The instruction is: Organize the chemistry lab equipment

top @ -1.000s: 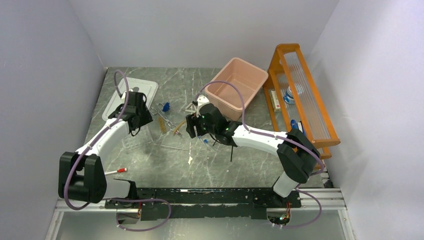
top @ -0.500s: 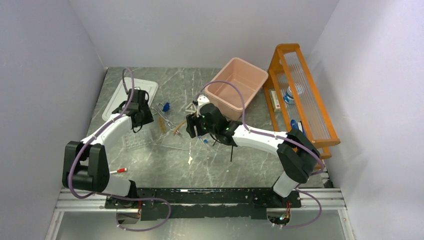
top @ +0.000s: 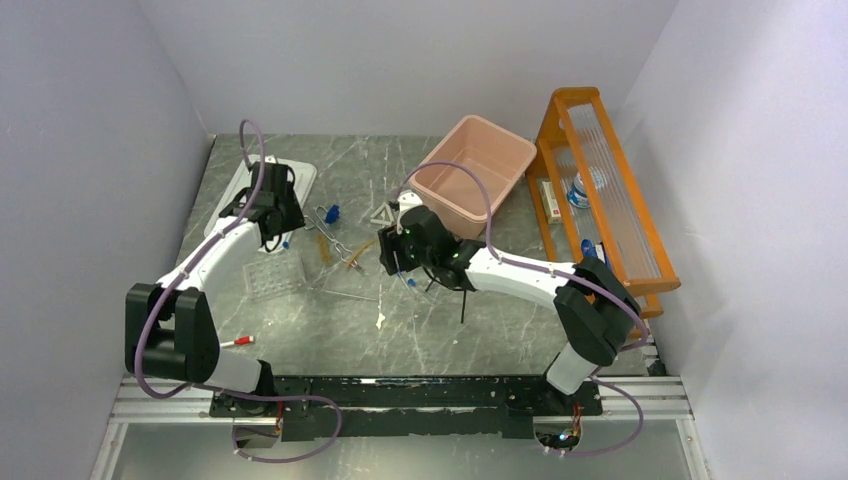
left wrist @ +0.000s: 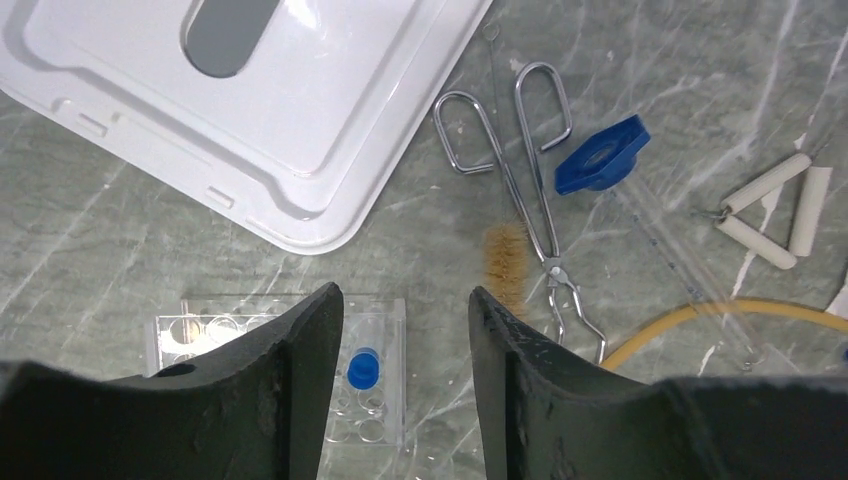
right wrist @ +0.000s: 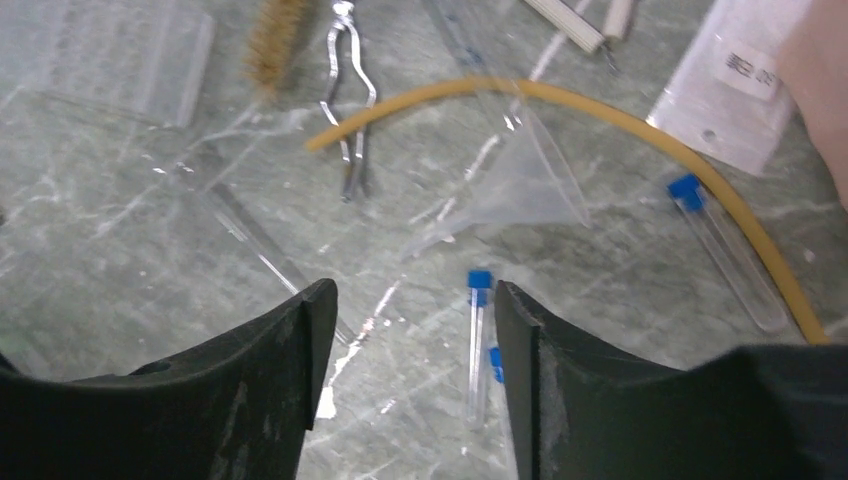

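My left gripper [left wrist: 405,300] is open and empty, hovering above the near edge of the white tray [left wrist: 250,110]. Below it a blue-capped tube [left wrist: 362,367] stands in a clear rack [left wrist: 385,330]. To its right lie metal tongs [left wrist: 530,190], a brown brush [left wrist: 506,265], a blue piece [left wrist: 602,155], a white triangle [left wrist: 775,215] and amber tubing [left wrist: 700,312]. My right gripper [right wrist: 412,300] is open and empty well above the table. A thin blue-capped tube [right wrist: 477,335] lies by its right finger. A clear funnel [right wrist: 525,190], a bigger tube [right wrist: 725,250] and a glass rod [right wrist: 255,245] lie nearby.
A pink bin [top: 475,165] stands behind the right gripper [top: 392,262]. An orange wooden shelf [top: 600,190] runs along the right wall. A red-capped marker [top: 232,342] lies near the left arm's base. A white labelled packet [right wrist: 745,85] lies next to the bin.
My left gripper has drawn back from over the clear rack towards the white tray, leaving a blue-capped tube standing in the rack. The right arm has hardly moved.
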### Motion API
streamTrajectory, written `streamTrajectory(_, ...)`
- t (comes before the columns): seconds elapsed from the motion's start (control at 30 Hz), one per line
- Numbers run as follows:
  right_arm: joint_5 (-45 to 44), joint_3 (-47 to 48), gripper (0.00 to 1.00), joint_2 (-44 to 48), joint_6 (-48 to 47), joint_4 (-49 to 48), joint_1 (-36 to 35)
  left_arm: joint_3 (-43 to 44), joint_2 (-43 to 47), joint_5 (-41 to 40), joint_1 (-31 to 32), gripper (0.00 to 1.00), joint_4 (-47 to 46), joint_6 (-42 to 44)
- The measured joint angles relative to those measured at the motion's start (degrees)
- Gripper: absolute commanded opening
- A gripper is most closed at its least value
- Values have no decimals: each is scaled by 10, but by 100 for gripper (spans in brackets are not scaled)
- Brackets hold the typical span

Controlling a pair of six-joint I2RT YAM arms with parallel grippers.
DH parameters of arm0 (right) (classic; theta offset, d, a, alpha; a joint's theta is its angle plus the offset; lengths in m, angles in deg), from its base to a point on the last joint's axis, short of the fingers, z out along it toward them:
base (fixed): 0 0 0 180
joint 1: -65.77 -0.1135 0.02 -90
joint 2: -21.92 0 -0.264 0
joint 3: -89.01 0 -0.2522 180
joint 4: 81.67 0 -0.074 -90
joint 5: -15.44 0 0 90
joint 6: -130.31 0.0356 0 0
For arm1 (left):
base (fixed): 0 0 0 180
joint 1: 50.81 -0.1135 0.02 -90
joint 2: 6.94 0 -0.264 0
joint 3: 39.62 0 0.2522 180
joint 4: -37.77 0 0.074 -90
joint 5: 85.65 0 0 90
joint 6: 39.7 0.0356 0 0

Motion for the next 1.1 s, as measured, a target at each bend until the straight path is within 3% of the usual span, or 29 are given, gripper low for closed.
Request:
streamTrajectory(0.13, -22, 22, 48, -15, -6, 58, 12, 26, 7, 19, 0, 59, 22, 2)
streamTrajectory(0.37, -40, 85, 33, -73, -54, 173, 15, 70, 65, 154, 0, 64, 28, 10)
streamTrajectory(0.57, -37, 113, 29, -104, -91, 247, 14, 77, 85, 259, 0, 69, 25, 10)
streamTrajectory(0.9, -30, 111, 33, -113, -121, 299, 12, 55, 140, 335, 0, 68, -10, 10)
streamTrajectory(1.1, -44, 61, 33, -101, -113, 302, 24, 45, 143, 364, 0, 67, -26, 10)
